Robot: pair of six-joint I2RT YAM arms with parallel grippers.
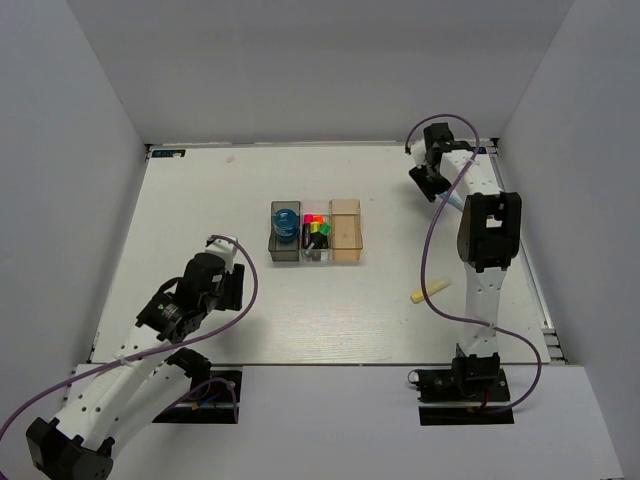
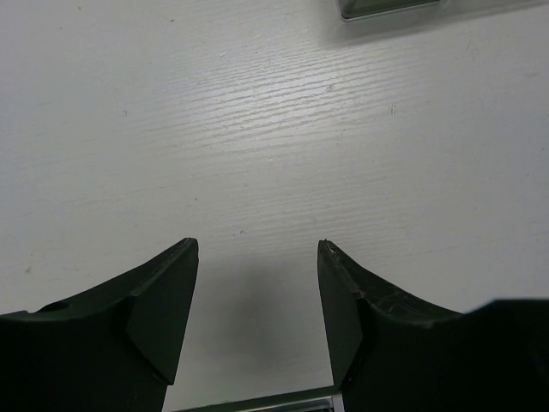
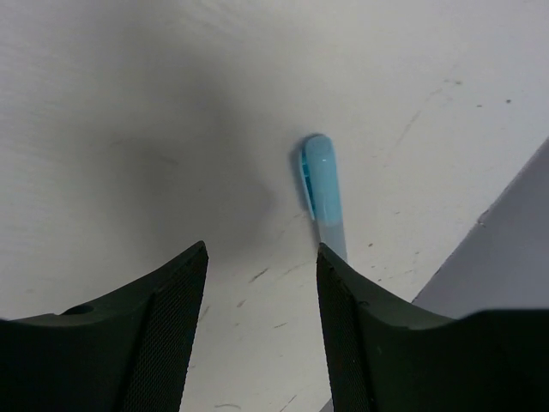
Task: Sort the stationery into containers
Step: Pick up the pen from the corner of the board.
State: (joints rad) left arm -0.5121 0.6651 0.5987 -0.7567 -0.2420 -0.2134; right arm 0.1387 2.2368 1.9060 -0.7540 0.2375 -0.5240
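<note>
- The light-blue bar (image 3: 322, 184) lies flat on the table (image 3: 129, 103), just ahead of the right gripper (image 3: 262, 249). Its near end may touch one fingertip, but the view is too close to confirm.
- Note the right jaws: spread, gripping nothing.
- The pale-yellow bar (image 1: 430, 292) lies beside the right arm, well apart from the bins.
- The blue roll (image 1: 285, 219) sits in the dark grey bin (image 1: 272, 250), and the highlighters (image 1: 316, 232) in the clear bin (image 1: 315, 257). The amber bin (image 1: 346, 252) adjoins it.
- The left gripper (image 2: 257, 249) hangs over the table, jaws spread.
</note>
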